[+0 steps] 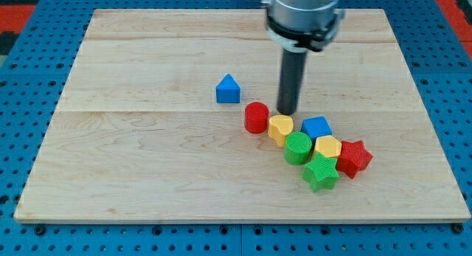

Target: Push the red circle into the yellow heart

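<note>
Just above red circle (256, 117) touching yellow heart (280, 128): my tip (287, 111); no gripper, no readable text.

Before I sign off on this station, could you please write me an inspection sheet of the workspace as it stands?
Surface: pale wooden board, flat, no damage seen.
Job's things: red circle touches the yellow heart on the heart's left in the view.
Clutter: blue triangle stands alone; blue block, green circle, yellow block, red star and green star are packed to the view's right of the heart.
Grippers: no fingers; my tip sits just above the heart, right of the red circle.
Cables: nothing seen.
Surroundings: blue perforated base around the board.
</note>
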